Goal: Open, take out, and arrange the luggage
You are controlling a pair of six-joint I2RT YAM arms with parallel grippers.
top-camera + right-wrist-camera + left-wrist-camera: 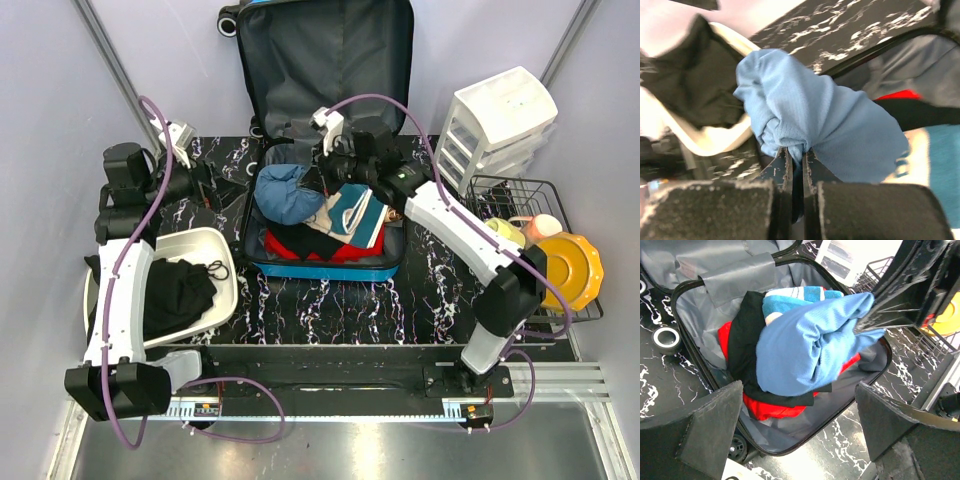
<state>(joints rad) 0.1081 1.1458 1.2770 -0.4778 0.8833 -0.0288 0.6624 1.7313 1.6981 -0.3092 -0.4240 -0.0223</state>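
Note:
The blue suitcase (268,268) lies open mid-table, its lid (325,60) propped up at the back, grey lining (695,325) showing. Inside lie red (772,407), black (747,347) and teal striped (352,212) clothes. My right gripper (322,183) is shut on a light-blue garment (288,193), also seen in the left wrist view (810,345) and the right wrist view (820,115), and holds it bunched above the case's left half. My left gripper (225,190) is open and empty, just left of the suitcase.
A white tub (222,250) with black clothing (178,295) sits front left. A white drawer unit (495,125) stands back right. A black wire basket (540,200) holds a yellow plate (570,270) and cups.

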